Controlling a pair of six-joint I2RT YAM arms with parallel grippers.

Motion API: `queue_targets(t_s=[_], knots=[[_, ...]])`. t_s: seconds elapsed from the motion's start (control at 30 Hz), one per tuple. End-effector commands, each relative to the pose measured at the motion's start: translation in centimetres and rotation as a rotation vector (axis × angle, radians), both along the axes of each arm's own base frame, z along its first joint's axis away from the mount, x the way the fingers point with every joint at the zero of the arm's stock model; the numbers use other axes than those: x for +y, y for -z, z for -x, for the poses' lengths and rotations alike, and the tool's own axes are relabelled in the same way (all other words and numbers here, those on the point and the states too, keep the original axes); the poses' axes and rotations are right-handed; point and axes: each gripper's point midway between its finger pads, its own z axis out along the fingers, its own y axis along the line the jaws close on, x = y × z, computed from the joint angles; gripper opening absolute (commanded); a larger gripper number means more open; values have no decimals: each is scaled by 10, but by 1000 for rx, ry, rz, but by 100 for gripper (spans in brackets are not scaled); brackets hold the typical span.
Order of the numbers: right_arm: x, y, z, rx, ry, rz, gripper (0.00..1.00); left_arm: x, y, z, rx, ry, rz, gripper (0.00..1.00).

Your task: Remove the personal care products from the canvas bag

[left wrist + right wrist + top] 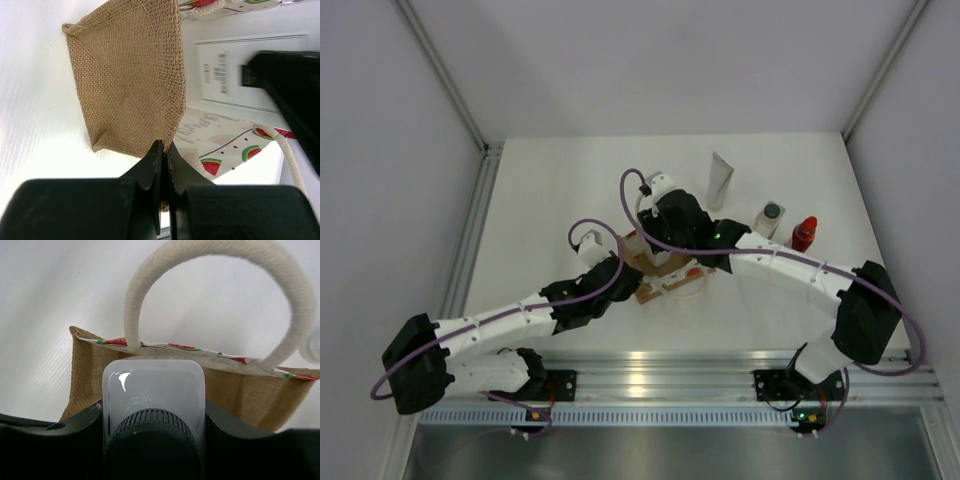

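Observation:
The canvas bag (653,291) lies mid-table between both arms, its burlap side (125,80) and watermelon-print rim facing the left wrist view. My left gripper (165,149) is shut on the bag's burlap edge. My right gripper (153,412) is shut on the clear bottle with dark cap (152,385), just in front of the bag's rim (240,390) and a white rope handle (215,265). The white squeeze tube (721,180), the white bottle with grey cap (771,218) and the red bottle (804,233) stand on the table behind and to the right of the bag.
White walls close in the table on three sides. An aluminium rail (650,375) runs along the near edge between the arm bases. The right arm (800,275) stretches across the table in front of the standing bottles.

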Motion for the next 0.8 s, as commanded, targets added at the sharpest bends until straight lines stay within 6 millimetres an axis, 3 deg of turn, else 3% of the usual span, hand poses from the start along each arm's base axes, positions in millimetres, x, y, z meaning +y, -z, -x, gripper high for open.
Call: queue_targets(t_s=[0.0,0.07,0.17,0.3,0.33,0.43,0.63,0.67,0.77], knots=[[-4,-101,-9,-175,37,-175,0,9,4,1,3,-17,-22,0],[-11,-119,-5,-191,44,-199,0,8,3,1,0,-17,-24,0],[-27,-144,1,-214,66,-224,0,7,1,0,-5,-12,-23,8],[-59,-177,7,-253,120,-239,0,7,-4,0,-17,-4,-24,29],[-73,-188,10,-266,142,-245,0,7,-6,-1,-23,-5,-21,37],[-106,-206,10,-305,206,-248,0,7,-12,-1,-41,3,-24,50],[-177,-196,6,-304,349,-213,0,6,-28,-3,-80,33,-26,75],[-181,-192,7,-293,345,-216,0,4,-32,-3,-89,40,-24,82],[-196,-169,6,-260,374,-192,0,2,-42,-4,-116,65,-29,89]])
